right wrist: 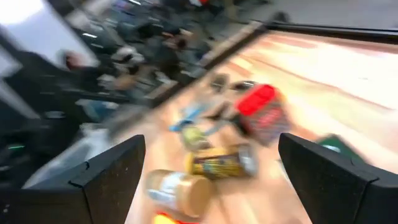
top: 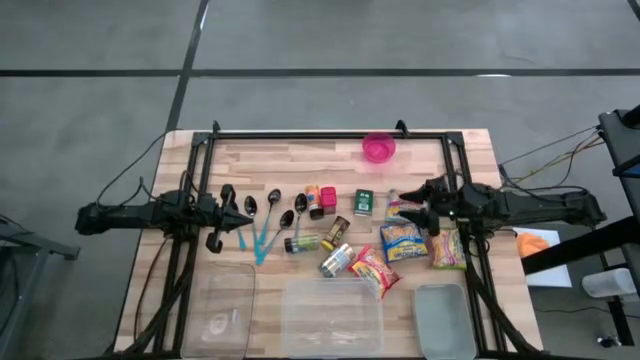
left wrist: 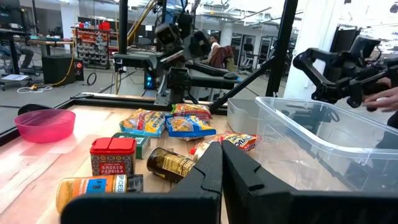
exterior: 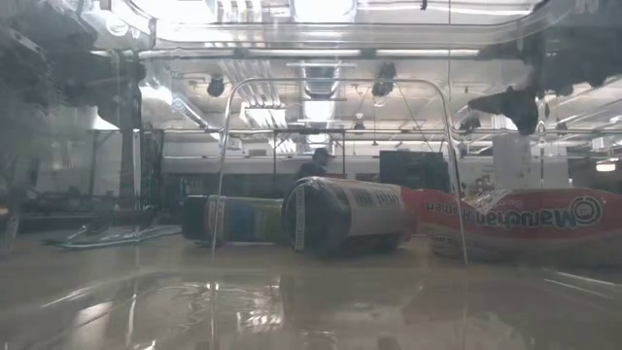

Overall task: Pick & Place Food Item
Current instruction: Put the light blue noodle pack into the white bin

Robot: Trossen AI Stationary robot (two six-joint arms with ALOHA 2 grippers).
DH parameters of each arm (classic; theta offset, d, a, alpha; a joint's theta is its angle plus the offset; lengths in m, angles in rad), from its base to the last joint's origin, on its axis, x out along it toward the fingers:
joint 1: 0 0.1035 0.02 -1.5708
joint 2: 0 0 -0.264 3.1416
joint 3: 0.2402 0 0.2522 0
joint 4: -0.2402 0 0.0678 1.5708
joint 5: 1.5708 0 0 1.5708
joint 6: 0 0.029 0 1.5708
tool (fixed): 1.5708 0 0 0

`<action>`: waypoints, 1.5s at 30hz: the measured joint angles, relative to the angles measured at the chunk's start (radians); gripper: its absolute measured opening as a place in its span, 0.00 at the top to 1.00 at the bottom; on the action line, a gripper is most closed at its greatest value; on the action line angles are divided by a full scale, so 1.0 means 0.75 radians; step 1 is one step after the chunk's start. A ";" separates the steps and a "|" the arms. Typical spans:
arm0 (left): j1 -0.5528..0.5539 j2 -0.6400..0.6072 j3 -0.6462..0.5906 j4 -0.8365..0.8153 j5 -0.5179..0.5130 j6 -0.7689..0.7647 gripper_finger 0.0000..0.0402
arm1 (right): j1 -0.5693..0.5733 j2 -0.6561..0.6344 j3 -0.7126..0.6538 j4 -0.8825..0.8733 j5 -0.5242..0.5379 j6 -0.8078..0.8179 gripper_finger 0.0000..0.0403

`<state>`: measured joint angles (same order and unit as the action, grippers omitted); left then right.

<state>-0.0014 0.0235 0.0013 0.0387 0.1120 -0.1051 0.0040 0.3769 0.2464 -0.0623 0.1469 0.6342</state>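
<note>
Crinkly, light and slippery, the snack packet (top: pixel 403 241) right of centre likely wants pinching across its middle; right gripper (top: pixel 417 213) gapes wide, empty; left gripper (top: pixel 252 218) clamped shut, empty.

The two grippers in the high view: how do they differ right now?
The left gripper is shut, its fingers pressed together; the right gripper is open, its fingers standing wide apart. The left gripper hangs over the spoons; the right gripper hangs over the snack packets. Neither holds anything, and they point toward each other across the wooden table.
</note>
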 joint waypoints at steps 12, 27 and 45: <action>0.000 0.000 0.000 0.000 0.000 0.000 1.00 | -0.003 0.530 0.540 -0.725 0.334 0.207 0.09; 0.000 0.000 0.000 0.000 0.000 0.000 1.00 | -0.220 1.070 0.783 -1.000 0.216 0.199 0.09; 0.000 0.000 0.000 0.000 0.000 0.000 1.00 | -0.473 1.322 0.791 -0.960 0.108 0.006 0.09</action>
<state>-0.0017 0.0235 0.0012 0.0387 0.1120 -0.1051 -0.3508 1.3683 0.8394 -0.7820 0.2278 0.6389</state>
